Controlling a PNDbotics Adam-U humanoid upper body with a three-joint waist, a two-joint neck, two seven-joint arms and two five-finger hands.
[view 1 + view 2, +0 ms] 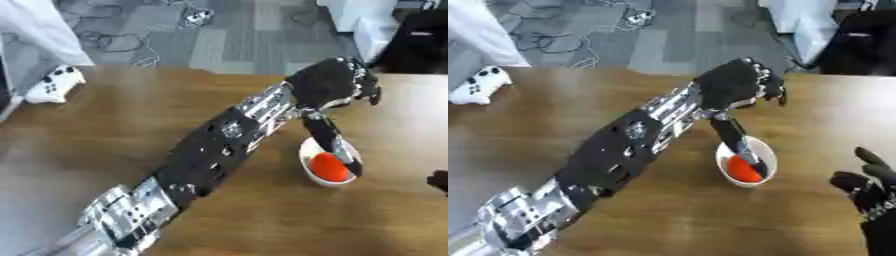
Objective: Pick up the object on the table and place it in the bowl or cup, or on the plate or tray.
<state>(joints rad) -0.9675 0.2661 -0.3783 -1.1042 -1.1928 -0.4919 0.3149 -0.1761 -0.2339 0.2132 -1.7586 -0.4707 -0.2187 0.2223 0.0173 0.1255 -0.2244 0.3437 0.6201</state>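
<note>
Red object in white bowl

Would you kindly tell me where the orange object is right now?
The orange object lies inside the white bowl, right of centre on the table, with the left hand's thumb reaching down onto it.

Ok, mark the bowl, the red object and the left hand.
bowl point(765, 150): right eye view, its white rim on the right side.
red object point(329, 166): left eye view, its top, inside the bowl.
left hand point(730, 82): right eye view, the back of the hand.

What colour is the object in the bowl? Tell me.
Orange-red round object in the white bowl; left eye view.
</note>
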